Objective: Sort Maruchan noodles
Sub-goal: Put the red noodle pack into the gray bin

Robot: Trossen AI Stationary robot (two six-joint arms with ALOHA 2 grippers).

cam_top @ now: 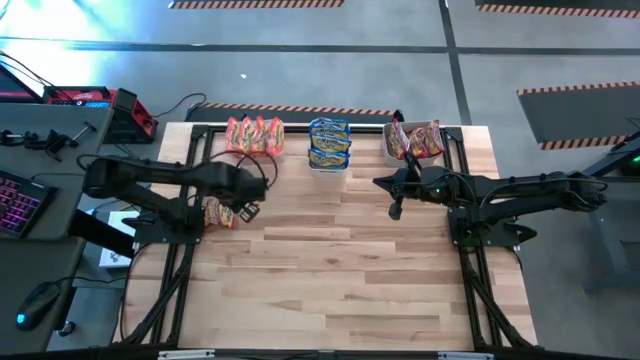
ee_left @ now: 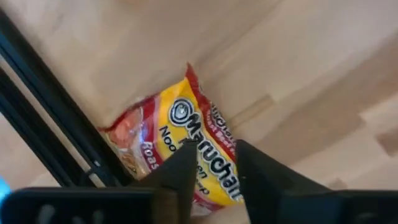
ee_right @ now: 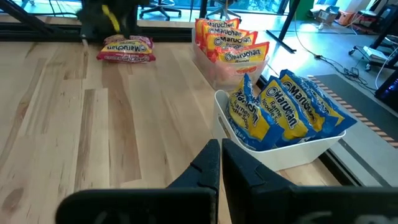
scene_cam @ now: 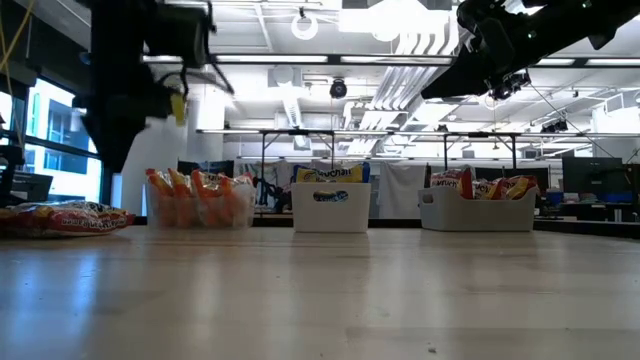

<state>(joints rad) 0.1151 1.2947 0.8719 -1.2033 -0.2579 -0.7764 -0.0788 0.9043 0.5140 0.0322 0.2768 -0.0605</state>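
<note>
mostly we see the pale wooden plank table (cam_top: 340,270), nearly bare, with three small plastic bins in a row along its far edge. the clear bin (cam_top: 253,137) holds the orange-red noodle packets (scene_cam: 197,196), the middle white bin (scene_cam: 330,207) the blue-and-yellow packets (ee_right: 283,112), and the other white bin (scene_cam: 478,212) the pink/red-and-white packets (cam_top: 415,138), so we judge the sorting nearly done. one loose red-and-yellow maruchan packet (ee_left: 186,146) lies flat near the table's left edge, just beside the black frame rail (ee_left: 43,118). our left gripper (ee_left: 211,171) hangs directly above it, fingers (ee_left: 180,174) slightly parted and holding nothing, which we read as lining up for a pick. that rail sits close and could crowd the grasp. our right gripper (ee_right: 221,163) waits with its fingers pressed together and empty, near the blue packets' bin, clear of the left arm's path. off the table to the left lie a keyboard (cam_top: 18,205) and a mouse (cam_top: 38,303).
</note>
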